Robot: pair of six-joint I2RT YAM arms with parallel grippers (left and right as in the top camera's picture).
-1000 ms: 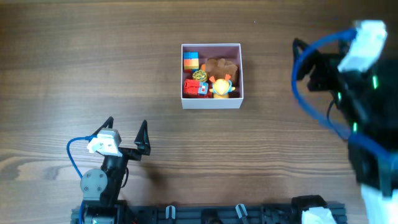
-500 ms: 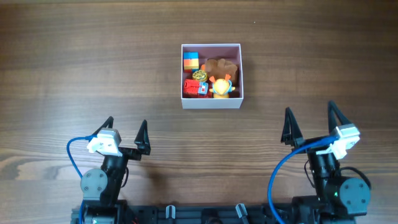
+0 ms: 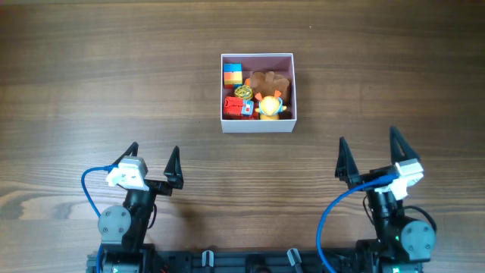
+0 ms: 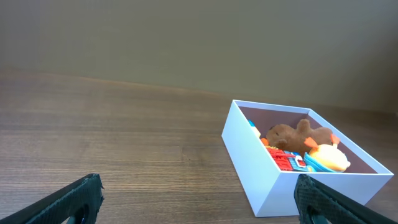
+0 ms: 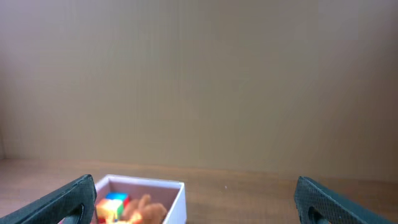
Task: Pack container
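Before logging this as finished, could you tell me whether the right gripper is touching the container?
Apart. The overhead view shows a stretch of table between the right gripper and the container.

The container (image 3: 258,126) stands on the table (image 3: 91,76), well ahead of both grippers. It lies forward and to the right of the left gripper (image 3: 154,149), and forward and to the left of the right gripper (image 3: 367,135), with bare table between it and the fingertips. Inside it, a block (image 3: 233,73) sits in the far left corner, a plush toy (image 3: 271,80) far right, a duck (image 3: 269,108) near right, and a small vehicle (image 3: 238,106) near left.
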